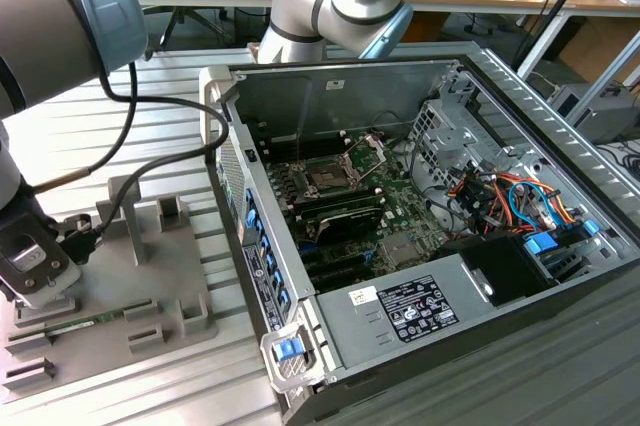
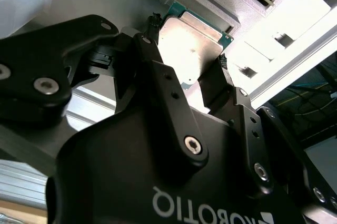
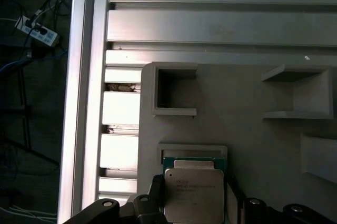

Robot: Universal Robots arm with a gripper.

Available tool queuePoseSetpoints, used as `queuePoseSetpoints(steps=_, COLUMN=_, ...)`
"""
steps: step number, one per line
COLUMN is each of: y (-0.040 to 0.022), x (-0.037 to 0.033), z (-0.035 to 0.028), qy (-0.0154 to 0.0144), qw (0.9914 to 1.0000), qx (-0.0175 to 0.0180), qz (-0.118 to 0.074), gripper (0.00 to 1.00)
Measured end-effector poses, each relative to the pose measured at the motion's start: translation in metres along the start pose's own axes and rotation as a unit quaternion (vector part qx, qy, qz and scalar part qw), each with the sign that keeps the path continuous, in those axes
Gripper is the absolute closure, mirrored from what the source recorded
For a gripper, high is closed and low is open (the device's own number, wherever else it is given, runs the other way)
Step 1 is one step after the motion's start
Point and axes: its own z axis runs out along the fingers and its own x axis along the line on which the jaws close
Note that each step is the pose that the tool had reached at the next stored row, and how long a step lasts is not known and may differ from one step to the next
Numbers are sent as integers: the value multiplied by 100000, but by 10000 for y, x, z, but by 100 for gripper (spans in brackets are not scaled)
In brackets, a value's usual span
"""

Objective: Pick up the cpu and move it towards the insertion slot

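**Gripper closed on processor chip at its holder, far from the socket**

Black two-fingered gripper is clamped on the cpu, a small flat square chip with a silvery metal top and thin green rim. In both wrist views a finger presses against each opposite edge. The chip sits at the raised pocket of a pale grey plastic fixture.

The insertion slot, a dark square socket with a silver hinged frame, lies well apart, inside the open grey metal computer case.

Risks, as a judgement: the hold is on thin edges only, so the chip could tilt, slip or catch the pocket rim. The case wall stands between fixture and socket.

The chip's underside is hidden, and whether it is clear of the pocket is hard to tell.
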Motion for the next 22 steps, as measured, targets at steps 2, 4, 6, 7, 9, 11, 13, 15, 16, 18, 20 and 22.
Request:
queuePoseSetpoints(steps=2, y=1, x=0, z=-10, qy=-1, qw=100000, qx=-2, qz=-1, gripper=45)
queuePoseSetpoints(steps=4, y=1, x=0, z=-18, qy=1, qw=100000, qx=0, qz=0, gripper=45)
queuePoseSetpoints(steps=6, y=2, x=0, z=-28, qy=0, qw=100000, qx=-2, qz=1, gripper=45)
queuePoseSetpoints(steps=7, y=2, x=0, z=-32, qy=2, qw=100000, qx=2, qz=0, gripper=45)
queuePoseSetpoints(steps=9, y=2, x=0, z=-42, qy=-2, qw=100000, qx=-2, qz=-1, gripper=45)
queuePoseSetpoints(steps=11, y=3, x=0, z=-51, qy=-2, qw=100000, qx=-1, qz=-2, gripper=45)
queuePoseSetpoints(steps=13, y=3, x=0, z=-58, qy=1, qw=100000, qx=1, qz=1, gripper=45)
queuePoseSetpoints(steps=15, y=4, x=0, z=-67, qy=4, qw=100000, qx=2, qz=0, gripper=45)
queuePoseSetpoints(steps=16, y=4, x=0, z=-70, qy=1, qw=100000, qx=1, qz=-1, gripper=45)
queuePoseSetpoints(steps=18, y=5, x=0, z=-82, qy=1, qw=100000, qx=0, qz=-2, gripper=45)
queuePoseSetpoints(steps=20, y=5, x=0, z=-96, qy=4, qw=100000, qx=-1, qz=-1, gripper=45)
queuePoseSetpoints(steps=22, y=6, x=0, z=-103, qy=1, qw=100000, qx=1, qz=-1, gripper=45)
